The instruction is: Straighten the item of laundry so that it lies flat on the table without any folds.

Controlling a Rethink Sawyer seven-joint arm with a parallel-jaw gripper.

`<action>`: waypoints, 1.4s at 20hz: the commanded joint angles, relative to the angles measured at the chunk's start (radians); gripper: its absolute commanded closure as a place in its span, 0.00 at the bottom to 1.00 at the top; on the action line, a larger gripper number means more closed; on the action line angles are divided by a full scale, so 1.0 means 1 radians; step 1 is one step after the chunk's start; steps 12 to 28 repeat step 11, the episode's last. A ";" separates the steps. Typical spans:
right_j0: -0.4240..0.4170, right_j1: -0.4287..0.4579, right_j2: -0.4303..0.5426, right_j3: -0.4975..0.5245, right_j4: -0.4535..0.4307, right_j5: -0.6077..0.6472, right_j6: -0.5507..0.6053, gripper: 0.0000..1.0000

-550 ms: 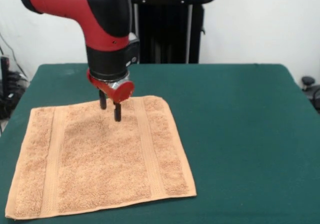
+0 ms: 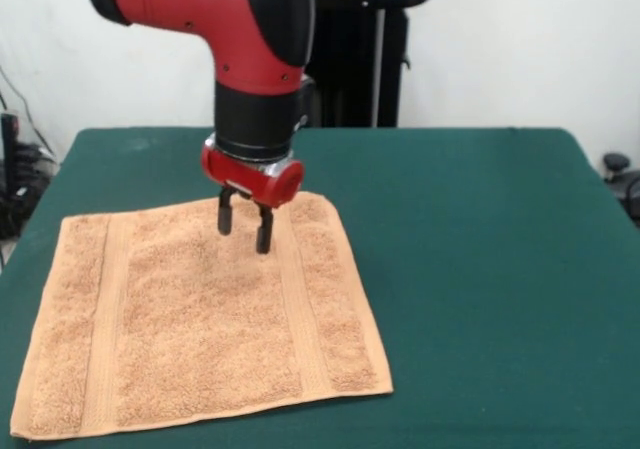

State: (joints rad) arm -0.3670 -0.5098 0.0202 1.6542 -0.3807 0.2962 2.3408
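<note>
The claw (image 2: pixel 245 231) hangs from the red and black arm (image 2: pixel 250 59) with its two dark fingers (image 2: pixel 226 214) pointing straight down, a clear gap between them and nothing held in that gap. The fingertips stand just above the towel (image 2: pixel 205 314), or barely at its pile; whether they touch it cannot be told from this view.

The towel lies directly beneath the claw and spreads mostly toward the camera and to the picture's left of it, opened out flat on the green tabletop (image 2: pixel 480 269). The claw is over the towel's far part, near the far edge and closer to the picture's right side of the cloth. Two flat woven bands run from far to near: one (image 2: pixel 298 314) passes just to the picture's right of the claw, the other (image 2: pixel 108 319) lies well to the picture's left of it. No fold shows, and all four corners are laid out. Behind the claw, at the tabletop's far side, stands the black pedestal (image 2: pixel 360 59).
</note>
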 commanded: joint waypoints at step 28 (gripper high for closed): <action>0.044 -0.043 0.155 0.024 -0.050 0.122 -0.121 0.00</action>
